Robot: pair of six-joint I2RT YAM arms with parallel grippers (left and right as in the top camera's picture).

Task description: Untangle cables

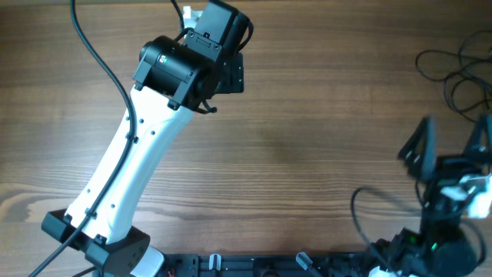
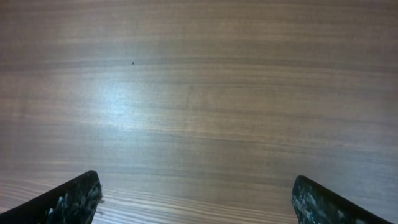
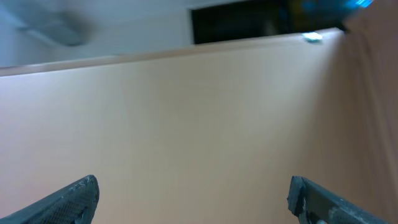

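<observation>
black fingertips (image 2: 68, 200) of the left gripper (image 2: 196, 205) sat at the bottom corners of the left wrist view, set wide apart with nothing between them. below them lay bare wood of the table (image 2: 205, 93), streaked with grain and a soft glare, with one tiny dark speck. from overhead the left arm (image 1: 131, 161) ran white from the near left edge up to the far middle of the table. its black wrist block at the far end hid the fingers in that view, and a thick black wire (image 1: 100, 58) trailed along it. the right gripper (image 1: 450, 146) stood near the right edge, its two fingers splayed in a v and holding nothing. its own wrist view was blurred: fingers wide at the bottom corners, a pale plain surface, and a dark band along the top. the cables (image 1: 455, 65) lay in the far right corner as thin black loops, loosely overlapped and partly cut off by the picture's edge. they were beyond the right gripper, apart from it, and well apart from the left arm. plugs were too small to make out.
</observation>
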